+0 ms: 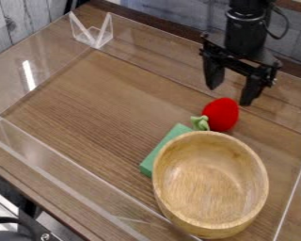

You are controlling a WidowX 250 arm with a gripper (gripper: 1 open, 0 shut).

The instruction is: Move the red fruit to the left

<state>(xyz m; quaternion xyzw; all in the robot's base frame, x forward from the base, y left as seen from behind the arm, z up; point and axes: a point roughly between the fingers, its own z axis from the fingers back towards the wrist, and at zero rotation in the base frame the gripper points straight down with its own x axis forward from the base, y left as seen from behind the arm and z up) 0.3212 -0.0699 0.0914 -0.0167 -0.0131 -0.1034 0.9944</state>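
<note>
While the black two-fingered end effector (235, 85) hangs over the far right part of the brown wood-grain tabletop (102, 104), its fingers are spread wide apart and pointing straight down, with nothing between them. So it's open and empty, just hovering above the surface.

Task thing: the small bright red rounded toy strawberry (221, 113) sits on the tabletop on the right side, just below and a little nearer than the end effector in the picture. The fingertips look like they're above it and slightly farther back, not touching it as far as I can tell. A bit of light green shows at its lower left edge, which could be its leafy cap, hard to say at this size.

Just nearer than the strawberry is a big round light wooden bowl (211, 181), sitting upright in the near right area. A thick green oblong block (162, 152) pokes out from under the bowl's left rim, and its far corner comes up close to the strawberry.

Clear plastic walls (40, 151) run round the tabletop, and there's a small clear plastic stand thing (91, 31) at the far left corner.
</note>
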